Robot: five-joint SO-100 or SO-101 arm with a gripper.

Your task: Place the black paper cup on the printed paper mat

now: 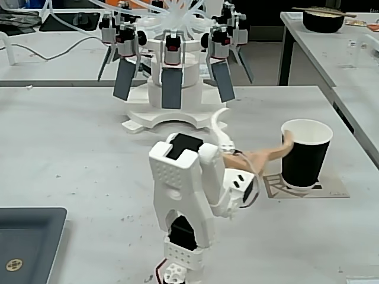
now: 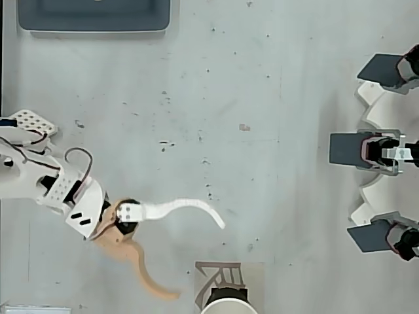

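Observation:
The black paper cup (image 1: 305,155) stands upright on the printed paper mat (image 1: 335,188) at the right of the table. In the overhead view only the cup's white rim (image 2: 227,301) shows at the bottom edge, with the mat (image 2: 211,275) under it. My gripper (image 1: 254,126) is open and empty, left of the cup. Its white finger (image 1: 220,121) curves up and away, and its tan finger (image 1: 269,155) reaches toward the cup's side. From above, the gripper (image 2: 198,260) stands apart from the cup, with a gap between the tan finger and the rim.
A white carousel rig (image 1: 172,71) with several grey paddles fills the back of the table, seen at the right edge from above (image 2: 386,150). A dark grey tray (image 1: 26,242) (image 2: 95,16) lies at the front left. A black bowl (image 1: 323,19) sits on another table.

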